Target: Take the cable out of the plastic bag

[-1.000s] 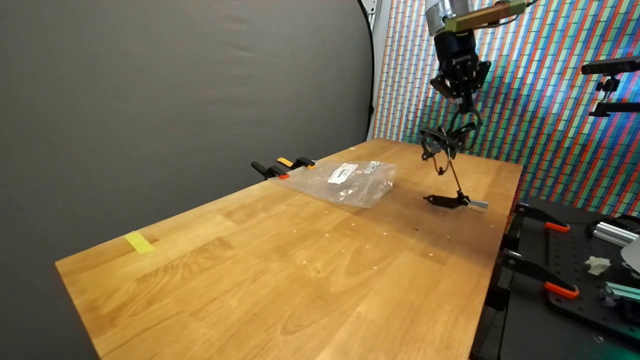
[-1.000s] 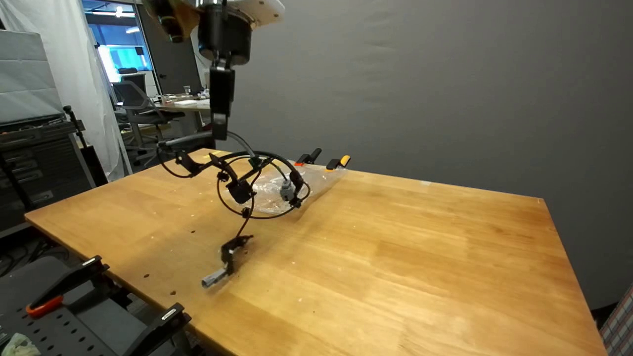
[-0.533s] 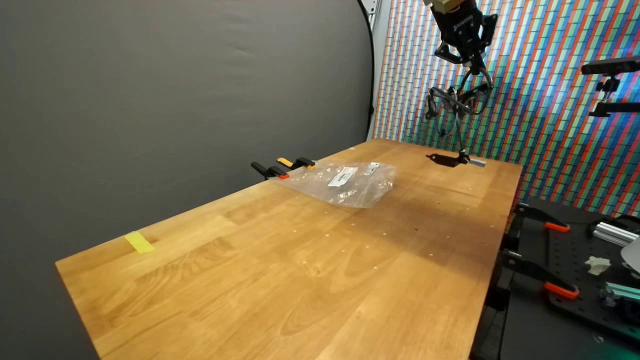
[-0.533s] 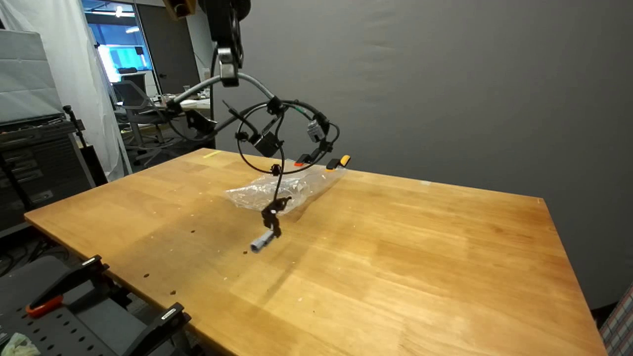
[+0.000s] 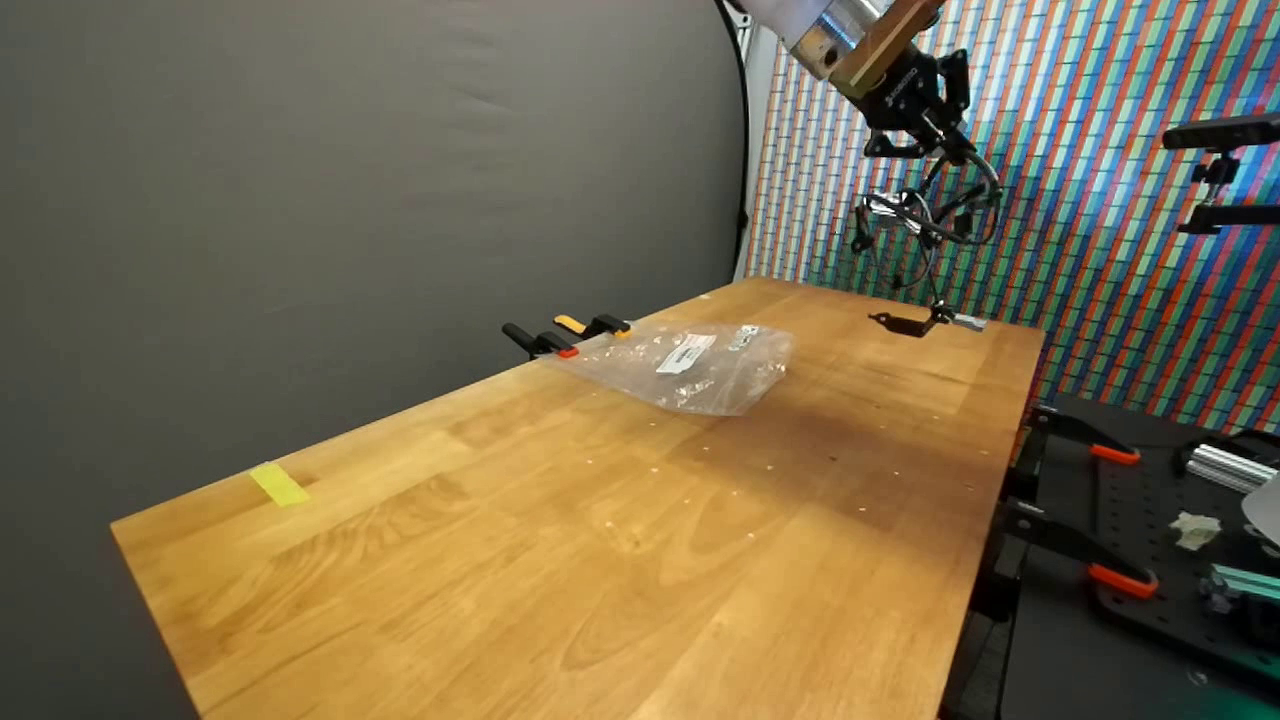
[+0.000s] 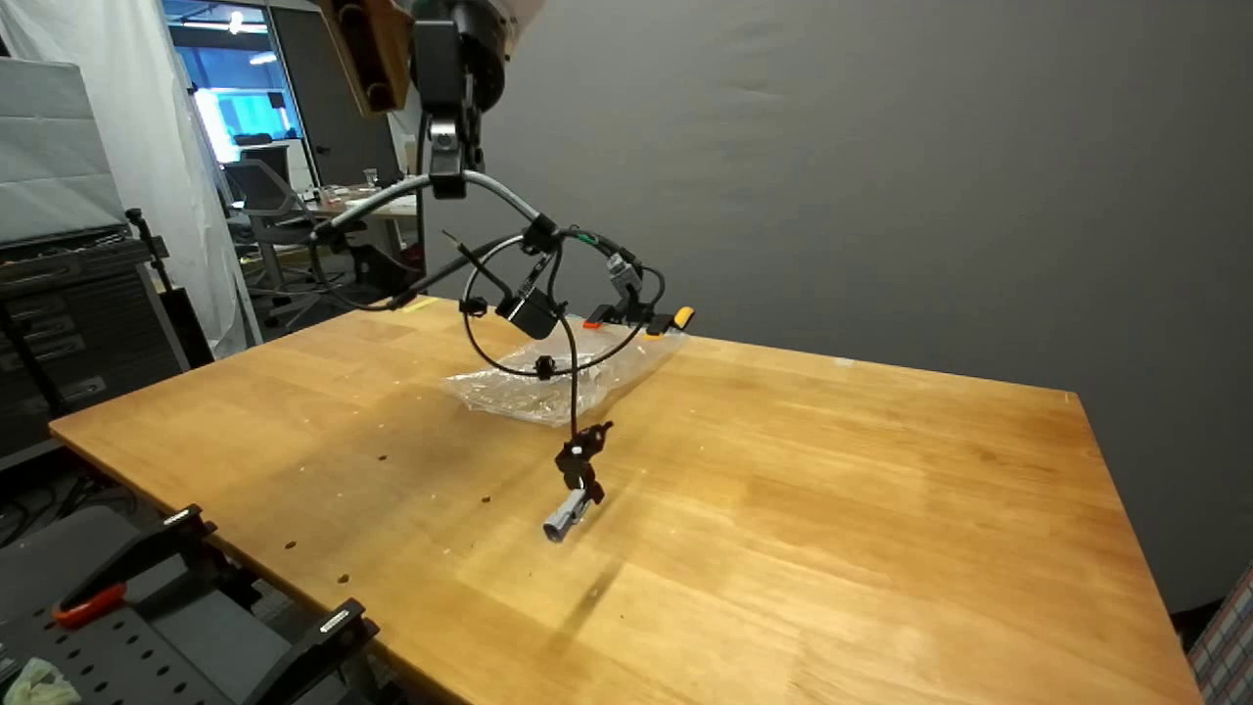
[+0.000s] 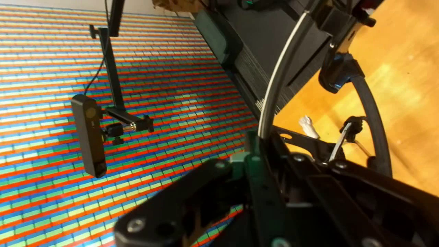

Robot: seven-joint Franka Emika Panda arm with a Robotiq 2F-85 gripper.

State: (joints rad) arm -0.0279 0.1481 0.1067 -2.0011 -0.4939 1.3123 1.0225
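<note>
While the bag (image 5: pixel 715 375) lies at a long edge of the desk (image 5: pixel 480 580), the nearly closed gripper (image 6: pixel 448 186) pinches the cable (image 6: pixel 532 311) above it; probably light, springy, best held by its sleeve (image 6: pixel 415 183).

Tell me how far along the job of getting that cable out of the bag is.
Done: the cable looks fully out, hanging apart from the bag, which lies on the table.
In hand: the gripper is shut on the cable, its lower connector dangling.
Left: the removal itself looks finished; perhaps only setting the cable down, since it hangs in the air.
</note>
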